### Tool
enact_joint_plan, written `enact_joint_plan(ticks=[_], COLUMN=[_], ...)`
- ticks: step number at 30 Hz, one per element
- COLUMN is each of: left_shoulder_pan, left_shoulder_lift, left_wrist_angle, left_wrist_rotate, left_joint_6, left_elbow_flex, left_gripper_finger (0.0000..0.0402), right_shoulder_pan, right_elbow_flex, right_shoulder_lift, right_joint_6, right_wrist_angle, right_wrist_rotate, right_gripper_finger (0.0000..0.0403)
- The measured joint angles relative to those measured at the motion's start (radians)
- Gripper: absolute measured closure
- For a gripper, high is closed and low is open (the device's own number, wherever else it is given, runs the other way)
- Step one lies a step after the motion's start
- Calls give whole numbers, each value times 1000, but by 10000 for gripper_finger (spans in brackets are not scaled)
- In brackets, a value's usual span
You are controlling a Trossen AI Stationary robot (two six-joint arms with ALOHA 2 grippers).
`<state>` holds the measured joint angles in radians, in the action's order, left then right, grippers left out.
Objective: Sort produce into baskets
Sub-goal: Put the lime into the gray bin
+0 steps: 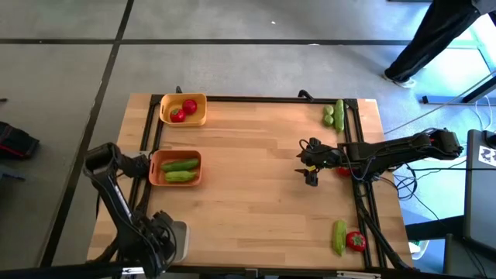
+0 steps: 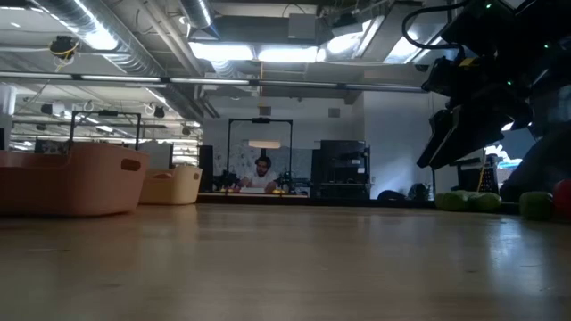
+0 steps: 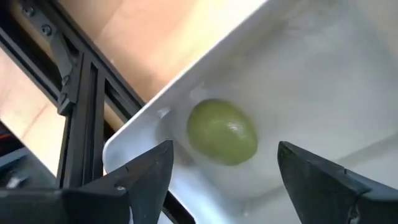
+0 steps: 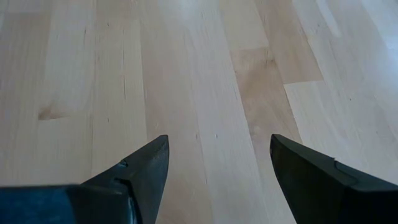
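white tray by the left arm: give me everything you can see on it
The white-grey shallow plastic tray sits at the table's near-left corner, mostly hidden under the left arm in the high view. Smooth glossy walls, a rounded corner, a raised rim. One small round pale-green lime-like piece lies on its floor near that corner. The left gripper hangs over it, open, with the lime between the fingers but untouched. The corner lies beside the black frame rail.

There are three baskets: one yellow (image 1: 184, 109), one orange (image 1: 176, 168) and one white (image 1: 179, 239). Red tomatoes are four: two in the yellow basket (image 1: 184, 110), two at the right side (image 1: 356, 241). Green cucumbers are four (image 1: 180, 164). One lime lies in the white basket (image 3: 222, 132); two more round green pieces lie at the far right.
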<state>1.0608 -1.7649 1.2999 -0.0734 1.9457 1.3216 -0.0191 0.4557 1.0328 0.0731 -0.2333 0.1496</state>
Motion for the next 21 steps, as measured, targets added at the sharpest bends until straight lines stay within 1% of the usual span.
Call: enact_joint_plan(ticks=[2,5,10,12,14,17,21], left_shoulder_pan=[-14,-42,-96,-119,-142,-179,-231], left_shoulder_lift=[33,95,188,210,219,220,213], left_wrist_angle=[-1,-18,-49,-64,-65,-64,-65], left_wrist_rotate=[26,116,353,452,528,577,602], left_joint_6=[13,25,17,-9,-43,-110,-200], left_elbow_flex=[0,1,2,2,3,3,2], left_gripper_finger=[123,123,123,123,123,123,123], right_shoulder_pan=[0,0,0,0,0,0,0], right_elbow_flex=[0,0,0,0,0,10,71], right_shoulder_lift=[0,0,0,0,0,0,0], right_joint_6=[0,0,0,0,0,14,56], right_wrist_angle=[0,0,0,-3,-8,-41,-172], right_wrist_rotate=[0,0,-6,-6,-5,-3,20], right_gripper_finger=[134,134,134,134,134,134,134])
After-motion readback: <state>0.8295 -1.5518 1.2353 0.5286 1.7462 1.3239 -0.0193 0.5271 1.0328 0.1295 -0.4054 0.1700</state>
